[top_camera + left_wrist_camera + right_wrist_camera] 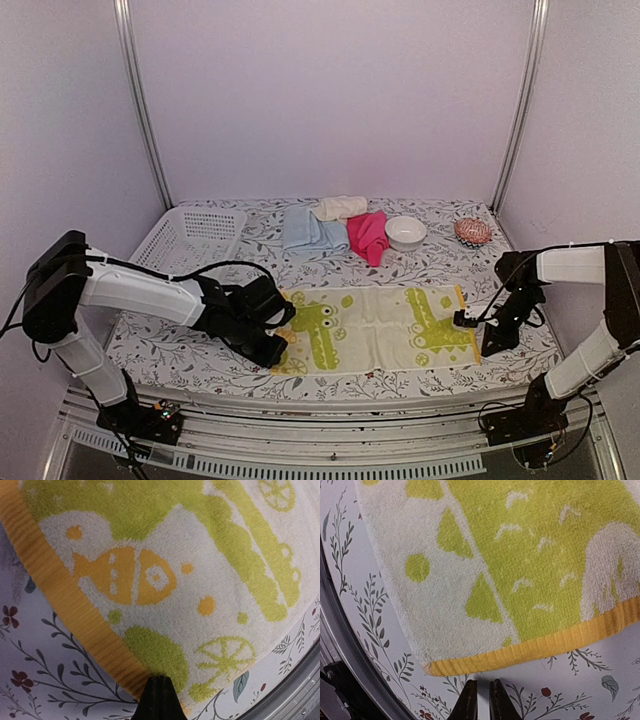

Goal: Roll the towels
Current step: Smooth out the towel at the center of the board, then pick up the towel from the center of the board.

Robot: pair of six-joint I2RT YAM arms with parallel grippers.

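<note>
The yellow-green towel (375, 325) with white pattern and orange end borders lies flat and spread out on the floral table covering, near the front. My left gripper (278, 348) is at its left near corner; in the left wrist view its fingertips (159, 679) are pressed together on the towel's orange border (75, 615). My right gripper (463, 320) is just off the right end; in the right wrist view (483, 685) its jaws stand a narrow gap apart, empty, short of the towel (520, 570). The light blue towel (305, 232), cream towel (340, 207) and hot pink towel (368, 235) lie at the back.
A white slotted basket (190, 238) stands at the back left. A white bowl (405, 232) and a red-patterned round object (472, 232) sit at the back right. The metal table rail (300, 690) runs close along the towel's near edge.
</note>
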